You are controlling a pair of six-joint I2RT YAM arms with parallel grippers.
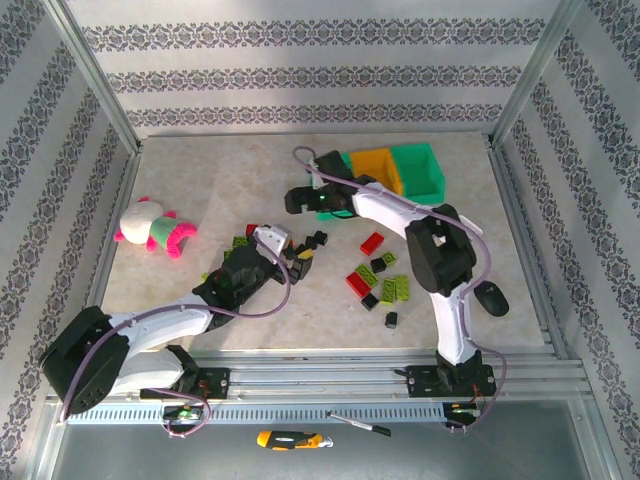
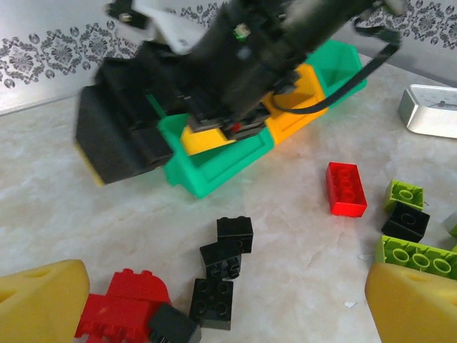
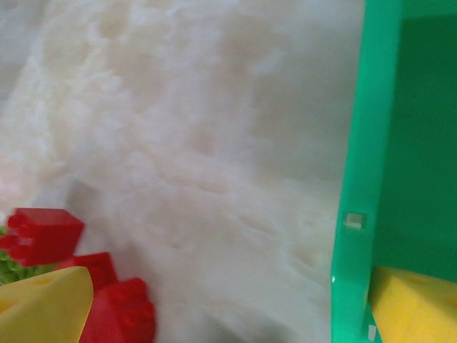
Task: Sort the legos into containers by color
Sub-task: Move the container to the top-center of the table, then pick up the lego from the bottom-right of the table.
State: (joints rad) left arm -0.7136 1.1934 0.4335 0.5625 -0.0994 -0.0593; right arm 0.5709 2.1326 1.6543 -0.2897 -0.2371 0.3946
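**Both grippers open and empty; right gripper close to a bin wall**

**Top view.** My left gripper (image 1: 300,250) is well above the surface (image 1: 200,180). It hangs over the bricks (image 1: 380,280) scattered in front of the bins (image 1: 400,170). My right gripper (image 1: 297,200) is just beside the left end of the bin row.

**Left wrist view.** The left gripper's jaws stand wide apart and hold nothing. Black bricks (image 2: 225,264) show between the fingertips, and red bricks (image 2: 125,311) show by the left one.
- Hazard: closing down among them would likely catch several bricks at once, or a red one with a black one. That would mix colours in one bin.
- Hazard: my right arm (image 2: 243,50) crosses in front of the bins. Lifting the left gripper toward them risks a collision.

**Right wrist view.** The right gripper is also spread wide and holds nothing. One fingertip (image 3: 414,307) shows against the green bin wall (image 3: 357,179). The other is near more red bricks.
- Hazard: closing or sweeping sideways could clamp or shove the bin.
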